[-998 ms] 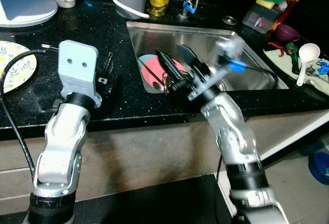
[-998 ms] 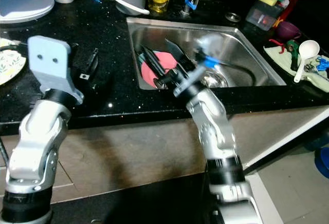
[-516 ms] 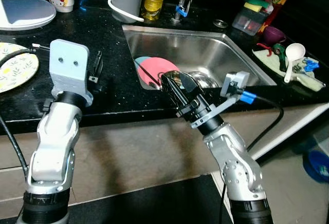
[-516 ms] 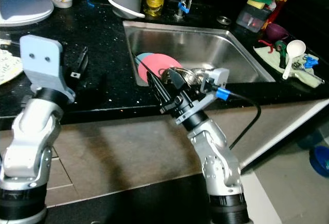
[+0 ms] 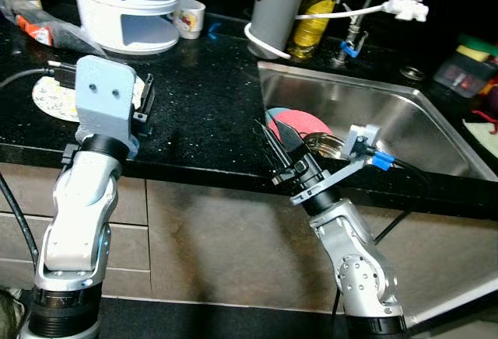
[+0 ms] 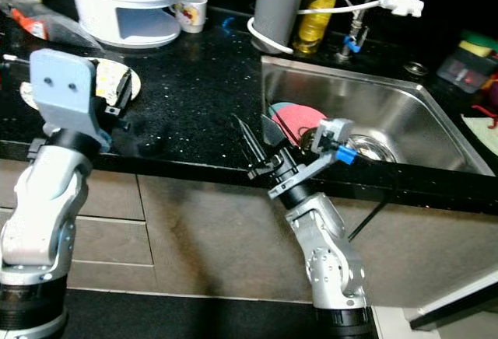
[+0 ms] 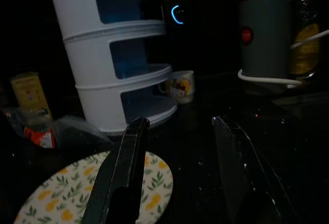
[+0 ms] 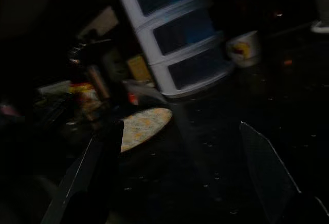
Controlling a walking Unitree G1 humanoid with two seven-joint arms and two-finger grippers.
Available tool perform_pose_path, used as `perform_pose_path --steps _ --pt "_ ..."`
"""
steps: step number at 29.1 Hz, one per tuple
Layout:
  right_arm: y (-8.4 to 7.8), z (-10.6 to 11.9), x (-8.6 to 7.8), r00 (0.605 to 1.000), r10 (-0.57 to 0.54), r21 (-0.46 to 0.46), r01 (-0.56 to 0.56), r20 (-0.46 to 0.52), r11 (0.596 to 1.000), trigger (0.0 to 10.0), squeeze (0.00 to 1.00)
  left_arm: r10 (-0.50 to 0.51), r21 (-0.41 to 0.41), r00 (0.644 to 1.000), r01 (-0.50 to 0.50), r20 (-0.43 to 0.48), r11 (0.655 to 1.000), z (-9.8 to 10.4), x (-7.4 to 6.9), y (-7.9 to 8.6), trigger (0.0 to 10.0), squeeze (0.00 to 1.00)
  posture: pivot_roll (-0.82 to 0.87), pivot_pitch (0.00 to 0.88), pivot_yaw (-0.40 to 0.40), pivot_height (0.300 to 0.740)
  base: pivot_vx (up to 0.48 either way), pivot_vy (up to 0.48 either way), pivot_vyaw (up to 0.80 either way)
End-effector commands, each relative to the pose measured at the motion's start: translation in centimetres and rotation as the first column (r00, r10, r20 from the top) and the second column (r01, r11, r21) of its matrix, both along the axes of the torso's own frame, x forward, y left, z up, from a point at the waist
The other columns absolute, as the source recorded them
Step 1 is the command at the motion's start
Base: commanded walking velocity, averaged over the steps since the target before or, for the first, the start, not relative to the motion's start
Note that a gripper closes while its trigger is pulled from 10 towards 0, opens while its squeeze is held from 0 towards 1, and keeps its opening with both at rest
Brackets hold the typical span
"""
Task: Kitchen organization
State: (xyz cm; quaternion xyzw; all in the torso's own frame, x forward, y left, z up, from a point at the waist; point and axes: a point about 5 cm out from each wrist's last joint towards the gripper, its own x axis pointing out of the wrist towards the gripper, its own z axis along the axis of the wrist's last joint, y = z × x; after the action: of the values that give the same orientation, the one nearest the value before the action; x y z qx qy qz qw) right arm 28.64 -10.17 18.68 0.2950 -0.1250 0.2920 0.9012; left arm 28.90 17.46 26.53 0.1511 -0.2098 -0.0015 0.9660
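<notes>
Little looks tidied so far: both grippers are spread open and empty. The pink plate [image 5: 299,124] sits in the sink [image 5: 436,113] at centre right, and the patterned plate [image 7: 92,193] lies on the worktop [image 5: 202,98] near the left gripper [image 7: 180,167]; the right gripper [image 6: 257,146] hovers at the sink's front edge.

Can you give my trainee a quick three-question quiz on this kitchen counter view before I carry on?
1. True or false: the right gripper holds a dish.
2. Which item lies on the counter nearest the left gripper?
A. the floral plate
B. the grey kettle
C. the oil bottle
3. Fill in: the pink plate sits in the ____.

Key
1. False. Its fingers are spread apart with nothing between them, at the counter's front edge.
2. A. The floral plate lies right by that gripper, in front of the white tiered stand.
3. Sink.
</notes>
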Motion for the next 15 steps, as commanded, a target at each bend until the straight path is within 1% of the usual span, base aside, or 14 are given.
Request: perform_pose_path --steps 1,2,3,4,6,9,14,15 --pt "-1.0 -2.1 0.4 0.990 -0.105 -0.053 0.100 -0.089 0.994 10.0 0.00 -0.054 0.024 0.998 0.054 -0.016 0.998 -0.2 0.3 -0.8 10.0 0.00 0.20 0.000 -0.176 0.740 0.000 0.000 0.76" --pt "-1.0 -2.1 0.4 0.990 -0.105 -0.053 0.100 -0.089 0.994 10.0 0.00 -0.054 0.024 0.998 0.054 -0.016 0.998 -0.2 0.3 -0.8 10.0 0.00 0.20 0.000 -0.176 0.740 0.000 0.000 0.76" --pt "-1.3 -3.1 0.7 0.979 -0.153 -0.093 0.141 -0.134 0.986 10.0 0.00 -0.071 0.027 0.997 0.071 -0.026 0.997 -0.4 0.5 -1.1 10.0 0.00 0.20 0.000 -0.164 0.740 0.000 0.000 0.77" --pt "-1.6 -3.7 0.9 0.971 -0.175 -0.093 0.161 -0.165 0.983 10.0 0.00 -0.087 0.027 0.996 0.088 -0.037 0.996 -0.6 0.7 -1.5 10.0 0.00 0.21 0.000 -0.157 0.740 0.000 0.000 0.77" --pt "-1.7 -4.0 0.9 0.965 -0.186 -0.095 0.171 -0.183 0.981 10.0 0.00 -0.098 0.029 0.994 0.100 -0.046 0.995 -0.8 0.8 -1.7 10.0 0.00 0.21 0.000 -0.148 0.740 0.000 0.000 0.77" --pt "-1.3 -4.4 0.9 0.966 -0.176 -0.089 0.162 -0.191 0.983 10.0 0.00 -0.148 0.028 0.985 0.151 -0.089 0.988 -1.6 1.0 -2.5 10.0 0.00 0.22 0.000 -0.090 0.740 0.000 0.000 0.78" --pt "-1.2 -4.4 0.9 0.966 -0.174 -0.088 0.160 -0.191 0.983 10.0 0.00 -0.159 0.030 0.982 0.163 -0.097 0.986 -1.8 1.1 -2.6 10.0 0.00 0.22 0.000 -0.085 0.740 0.000 0.000 0.78" --pt "-1.0 -4.3 0.8 0.967 -0.178 -0.084 0.165 -0.181 0.983 10.0 0.00 -0.167 0.034 0.981 0.171 -0.099 0.985 -1.7 1.3 -2.6 10.0 0.00 0.22 0.000 -0.069 0.740 0.000 0.000 0.77"
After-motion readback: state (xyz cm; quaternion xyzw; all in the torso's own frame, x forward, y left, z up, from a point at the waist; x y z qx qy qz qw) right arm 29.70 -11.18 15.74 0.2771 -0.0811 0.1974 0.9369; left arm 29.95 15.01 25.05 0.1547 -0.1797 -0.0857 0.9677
